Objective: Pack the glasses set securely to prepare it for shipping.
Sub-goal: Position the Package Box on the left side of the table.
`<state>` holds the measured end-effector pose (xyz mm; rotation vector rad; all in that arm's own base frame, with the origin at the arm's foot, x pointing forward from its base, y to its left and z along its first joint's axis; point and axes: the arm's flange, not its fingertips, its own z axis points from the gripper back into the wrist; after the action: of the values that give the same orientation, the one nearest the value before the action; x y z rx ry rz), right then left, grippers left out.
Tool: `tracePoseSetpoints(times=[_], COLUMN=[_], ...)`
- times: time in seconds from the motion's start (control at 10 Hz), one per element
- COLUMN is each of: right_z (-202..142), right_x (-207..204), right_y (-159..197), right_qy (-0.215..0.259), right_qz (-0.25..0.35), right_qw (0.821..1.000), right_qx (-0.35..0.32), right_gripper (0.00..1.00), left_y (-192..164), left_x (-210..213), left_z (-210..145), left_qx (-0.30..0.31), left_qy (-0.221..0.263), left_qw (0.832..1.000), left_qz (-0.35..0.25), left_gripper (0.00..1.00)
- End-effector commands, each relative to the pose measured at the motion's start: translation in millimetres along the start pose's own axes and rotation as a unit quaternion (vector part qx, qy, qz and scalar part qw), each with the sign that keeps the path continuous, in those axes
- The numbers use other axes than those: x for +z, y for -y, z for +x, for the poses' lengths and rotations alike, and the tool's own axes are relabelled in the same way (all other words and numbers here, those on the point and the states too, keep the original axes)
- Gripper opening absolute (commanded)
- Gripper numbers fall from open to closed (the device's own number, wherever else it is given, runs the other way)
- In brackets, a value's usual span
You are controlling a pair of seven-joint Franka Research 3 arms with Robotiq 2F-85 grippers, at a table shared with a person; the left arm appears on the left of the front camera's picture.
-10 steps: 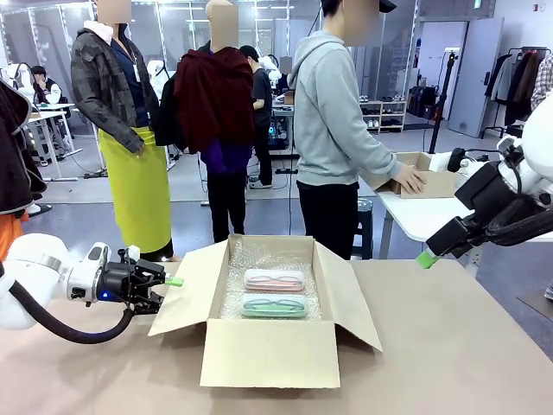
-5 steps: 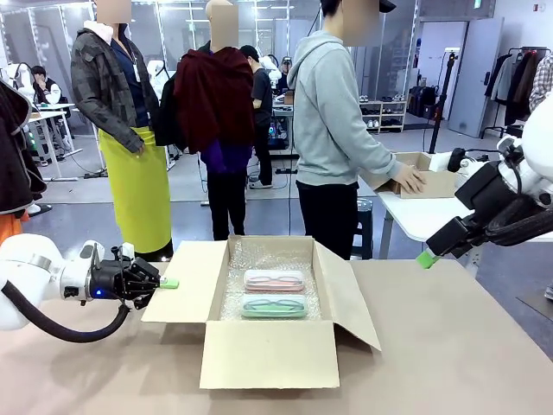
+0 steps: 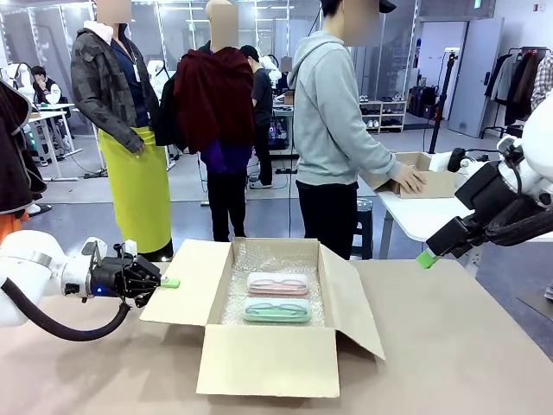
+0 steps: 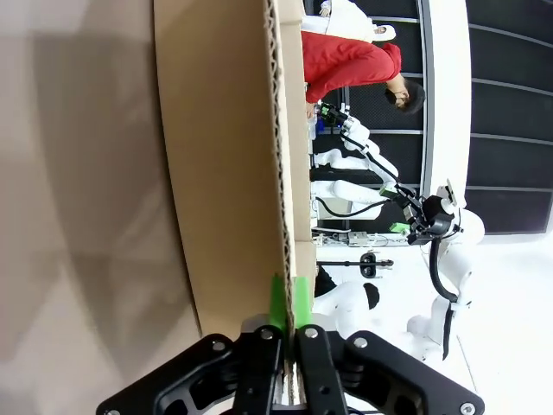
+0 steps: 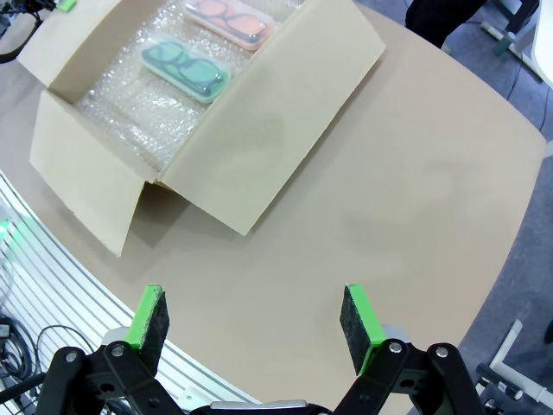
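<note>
Here, the brown cardboard box (image 3: 270, 346) stands open on the counter (image 3: 449, 346), and the whole matter turns on one flap. The left gripper (image 3: 169, 283) has its fingers pressed together on the outer edge of the box's left flap (image 3: 192, 281), the green pads pinching the corrugated card from both faces, as the left wrist view shows (image 4: 288, 303). That flap lies spread outward, away from the box's mouth, its long edge running front to back alongside the box; folding it over would mean swinging it up and in toward the middle of the box.

Inside, on a lining of bubble wrap (image 3: 259, 294), the glasses set lies flat: the pink case (image 3: 277, 284) toward the box's far wall, the mint green case (image 3: 276, 309) just beside it toward the near wall, both with their long axes running across the box from flap to flap. They sit low, well under the sweep of a closing flap.

The right gripper (image 3: 426, 258) hangs off the box's right side, well apart from the right flap (image 3: 352, 303), its fingers spread wide and holding nothing (image 5: 252, 328). The left arm is plainly the one placed to act; the right flap, the far flap and the near flap are not yet folded.
</note>
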<state>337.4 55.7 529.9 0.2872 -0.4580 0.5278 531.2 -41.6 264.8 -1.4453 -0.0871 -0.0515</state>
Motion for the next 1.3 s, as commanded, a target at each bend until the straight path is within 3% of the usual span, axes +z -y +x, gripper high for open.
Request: tracePoseSetpoints(times=[0.0, 0.3, 0.5, 0.9, 1.2], right_z=[-0.8, -0.8, -0.8, -0.8, -0.8], right_x=[0.5, 0.5, 0.5, 0.5, 0.5], right_y=[-1.0, -1.0, -1.0, -1.0, -1.0], right_qy=[-0.003, -0.003, -0.003, -0.003, -0.003], right_qz=[-0.003, -0.003, -0.003, -0.003, -0.003], right_qw=[1.000, 1.000, 1.000, 1.000, 1.000], right_qx=[0.000, 0.000, 0.000, 0.000, 0.000], right_gripper=[1.00, 1.00, 1.00, 1.00, 1.00], left_y=[-2.1, -2.8, 0.5, 1.8, -6.9], left_x=[3.4, 1.5, 30.4, 119.3, 201.6], left_z=[0.1, -0.7, 4.4, 9.4, 2.5], left_qx=[0.006, 0.003, -0.003, -0.013, 0.017], left_qy=[0.017, 0.002, 0.011, 0.030, 0.053], left_qw=[1.000, 1.000, 1.000, 0.999, 0.998], left_qz=[-0.007, 0.000, 0.014, 0.036, 0.023], left_gripper=[0.00, 0.03, 0.03, 0.03, 0.03])
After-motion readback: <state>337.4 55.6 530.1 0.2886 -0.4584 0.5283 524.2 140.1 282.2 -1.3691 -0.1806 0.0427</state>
